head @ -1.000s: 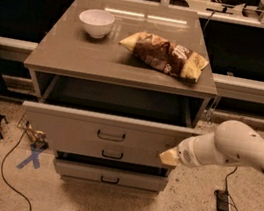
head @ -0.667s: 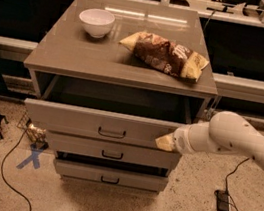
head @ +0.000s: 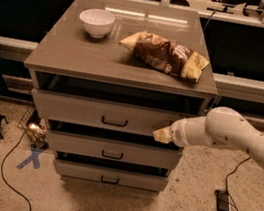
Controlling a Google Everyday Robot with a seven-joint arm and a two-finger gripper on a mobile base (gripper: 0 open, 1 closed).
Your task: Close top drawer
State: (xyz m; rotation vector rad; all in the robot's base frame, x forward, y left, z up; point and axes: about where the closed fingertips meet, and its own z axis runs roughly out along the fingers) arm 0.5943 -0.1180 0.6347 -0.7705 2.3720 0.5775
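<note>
The top drawer (head: 80,110) is the uppermost of three grey-brown drawers, with a small dark handle (head: 114,122) at its centre. It stands only slightly out, with a narrow dark gap under the cabinet top. My white arm comes in from the right. My gripper (head: 161,134) presses against the right end of the top drawer's front. The two lower drawers (head: 113,151) sit below it.
A white bowl (head: 96,22) and a brown-and-yellow chip bag (head: 166,55) lie on the cabinet top (head: 65,52). Cables and a black power brick (head: 223,201) lie on the floor at right. A blue X (head: 29,158) is taped on the floor at left.
The top drawer has slid inward; its open gap is much narrower. My gripper has moved left and up with the drawer front.
</note>
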